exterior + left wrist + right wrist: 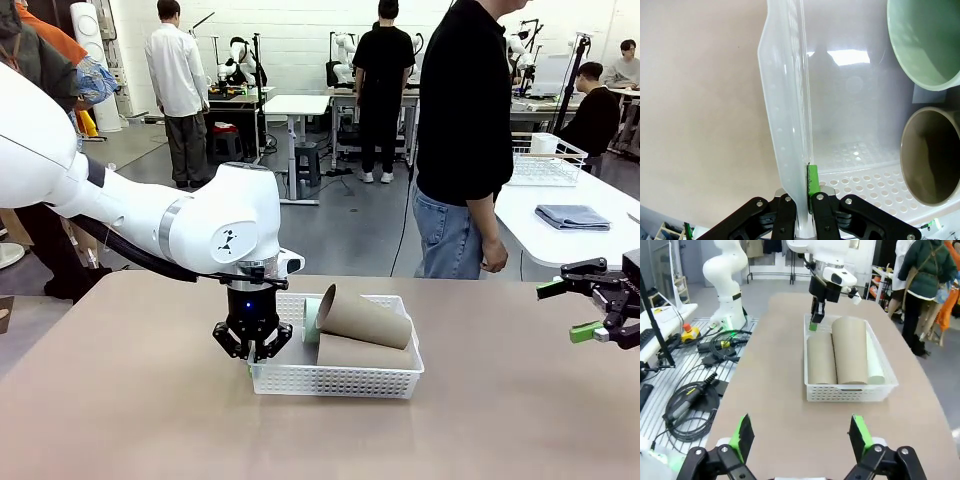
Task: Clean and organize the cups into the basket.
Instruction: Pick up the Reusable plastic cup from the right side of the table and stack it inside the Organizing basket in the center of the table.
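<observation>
Left gripper clamped on the near-left end wall of the white basket, green pad pressed against the wall's inner face, other finger on the outer side. Basket sitting on the brown table, roughly mid-table. Three cups lying on their sides inside: two tan-brown cups, one stacked on top of the others, plus a mint green cup alongside, mouths facing the clamped wall. Right gripper hanging above the table's right edge, jaws spread wide, holding nothing, well apart from the basket. Person standing beyond the far side of the table.
</observation>
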Tool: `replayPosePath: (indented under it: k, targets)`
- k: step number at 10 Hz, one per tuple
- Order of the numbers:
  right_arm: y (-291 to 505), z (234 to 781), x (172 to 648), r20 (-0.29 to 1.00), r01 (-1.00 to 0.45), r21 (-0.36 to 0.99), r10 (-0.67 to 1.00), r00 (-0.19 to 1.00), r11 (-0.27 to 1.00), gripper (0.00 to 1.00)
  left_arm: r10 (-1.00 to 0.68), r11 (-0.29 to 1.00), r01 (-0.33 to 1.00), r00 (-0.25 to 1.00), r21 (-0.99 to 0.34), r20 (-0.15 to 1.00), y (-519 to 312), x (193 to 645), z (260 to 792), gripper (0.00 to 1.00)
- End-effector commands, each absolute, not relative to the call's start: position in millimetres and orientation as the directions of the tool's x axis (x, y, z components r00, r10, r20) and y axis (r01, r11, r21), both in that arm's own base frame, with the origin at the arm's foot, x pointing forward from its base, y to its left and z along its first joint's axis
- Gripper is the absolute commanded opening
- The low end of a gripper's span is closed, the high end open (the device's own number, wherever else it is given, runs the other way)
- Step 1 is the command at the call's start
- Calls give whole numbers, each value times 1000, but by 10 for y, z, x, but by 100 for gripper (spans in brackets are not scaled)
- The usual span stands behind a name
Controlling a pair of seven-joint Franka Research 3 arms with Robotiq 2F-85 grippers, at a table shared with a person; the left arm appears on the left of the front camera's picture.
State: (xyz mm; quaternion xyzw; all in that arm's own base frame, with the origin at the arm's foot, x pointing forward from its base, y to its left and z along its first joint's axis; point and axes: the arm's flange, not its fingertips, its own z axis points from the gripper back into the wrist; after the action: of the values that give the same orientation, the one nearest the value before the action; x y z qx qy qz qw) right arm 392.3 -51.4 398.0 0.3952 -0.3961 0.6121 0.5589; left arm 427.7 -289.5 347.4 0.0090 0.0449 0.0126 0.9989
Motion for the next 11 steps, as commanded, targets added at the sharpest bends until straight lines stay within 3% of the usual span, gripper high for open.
replayPosePath:
  k: [1, 9, 11]
  targets:
    - [-417, 4017, 3890, 932, -990, -39, 353, -84, -134, 100, 25, 999, -23, 996, 23, -88, -2888, 4254, 3466, 0]
    - [-393, 4007, 3896, 935, -993, -35, 346, -73, -114, 100, 25, 999, -23, 996, 23, -88, -2888, 4254, 3466, 0]
    - [-849, 4060, 3820, 947, -942, 311, -39, 318, -127, 100, 25, 999, -23, 996, 23, -88, -2888, 4254, 3466, 0]
